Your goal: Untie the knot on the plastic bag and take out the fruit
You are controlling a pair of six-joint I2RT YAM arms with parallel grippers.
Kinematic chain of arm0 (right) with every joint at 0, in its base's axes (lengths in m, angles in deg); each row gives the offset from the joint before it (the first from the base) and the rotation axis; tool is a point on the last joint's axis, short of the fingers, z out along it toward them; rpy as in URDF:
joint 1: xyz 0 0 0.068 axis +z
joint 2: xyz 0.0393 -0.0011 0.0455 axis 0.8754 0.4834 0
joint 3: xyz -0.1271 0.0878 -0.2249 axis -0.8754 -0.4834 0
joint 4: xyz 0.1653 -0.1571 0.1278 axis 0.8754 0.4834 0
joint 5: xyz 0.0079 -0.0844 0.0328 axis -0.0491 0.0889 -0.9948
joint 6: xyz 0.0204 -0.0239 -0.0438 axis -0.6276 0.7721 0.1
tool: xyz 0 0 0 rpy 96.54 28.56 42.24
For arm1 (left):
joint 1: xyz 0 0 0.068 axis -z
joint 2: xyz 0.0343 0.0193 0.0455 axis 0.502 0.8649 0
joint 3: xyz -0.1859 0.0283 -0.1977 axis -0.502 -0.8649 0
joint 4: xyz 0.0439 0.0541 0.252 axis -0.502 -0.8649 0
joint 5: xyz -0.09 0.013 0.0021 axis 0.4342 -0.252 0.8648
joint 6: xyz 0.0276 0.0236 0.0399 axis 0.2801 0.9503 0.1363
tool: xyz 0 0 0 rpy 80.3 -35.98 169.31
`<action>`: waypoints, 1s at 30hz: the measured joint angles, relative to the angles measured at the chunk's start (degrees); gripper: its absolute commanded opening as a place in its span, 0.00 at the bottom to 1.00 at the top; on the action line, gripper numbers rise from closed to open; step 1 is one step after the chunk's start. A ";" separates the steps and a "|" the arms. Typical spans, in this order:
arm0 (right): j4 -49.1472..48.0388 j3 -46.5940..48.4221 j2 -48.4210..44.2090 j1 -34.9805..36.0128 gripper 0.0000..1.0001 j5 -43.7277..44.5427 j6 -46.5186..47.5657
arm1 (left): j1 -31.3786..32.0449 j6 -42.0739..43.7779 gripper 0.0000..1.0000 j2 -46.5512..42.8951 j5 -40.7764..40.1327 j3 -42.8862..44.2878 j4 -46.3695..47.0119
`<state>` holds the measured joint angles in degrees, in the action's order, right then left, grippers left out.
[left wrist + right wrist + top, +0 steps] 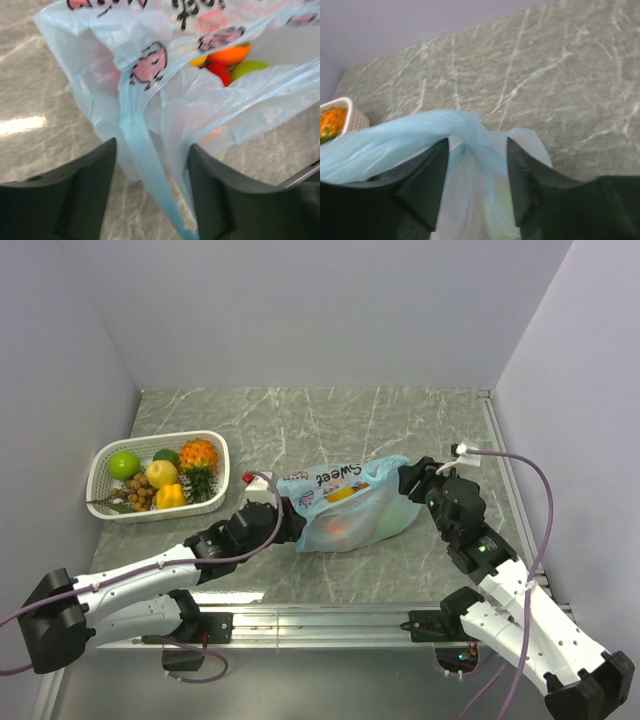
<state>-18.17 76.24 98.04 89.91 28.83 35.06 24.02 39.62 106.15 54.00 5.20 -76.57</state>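
While it lies stretched between both grippers, the plastic bag (pixel 360 515) runs its long axis from the left gripper (pixel 152 146) across to the right gripper (pixel 477 144). Orange and red fruit (pixel 227 54) shows just ahead of the left fingers. Beneath is a grey marbled table (pixel 330 420), with pale walls (pixel 320 310) around. The left jaws stand wide, a twisted handle strand (pixel 140 165) passing between them. The right jaws are partly apart and plastic fills the gap; I cannot tell whether they pinch it.

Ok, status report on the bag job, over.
Left claw, right claw: each astride a fold of the bag, grip unclear. Bag mouth open, fruit inside. Basket far left, nothing blocking.
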 measured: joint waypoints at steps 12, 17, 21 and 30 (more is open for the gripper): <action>14.21 13.20 0.74 17.20 0.69 3.19 0.15 | -0.11 9.03 0.89 -6.38 5.07 10.69 -7.50; 14.99 8.59 0.33 22.64 0.69 10.82 -11.85 | -0.11 11.91 0.90 -5.92 8.41 13.88 -7.06; 15.21 2.64 0.17 24.72 0.68 15.06 -21.22 | -0.11 14.16 0.91 -1.99 6.58 14.10 -7.61; 12.68 1.09 5.16 25.18 0.68 19.08 -36.02 | -0.13 22.51 0.91 15.96 2.27 23.43 -5.97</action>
<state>-5.50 77.33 103.20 115.09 47.91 -0.96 23.89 62.14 122.11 56.27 28.63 -82.54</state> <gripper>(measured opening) 0.683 0.917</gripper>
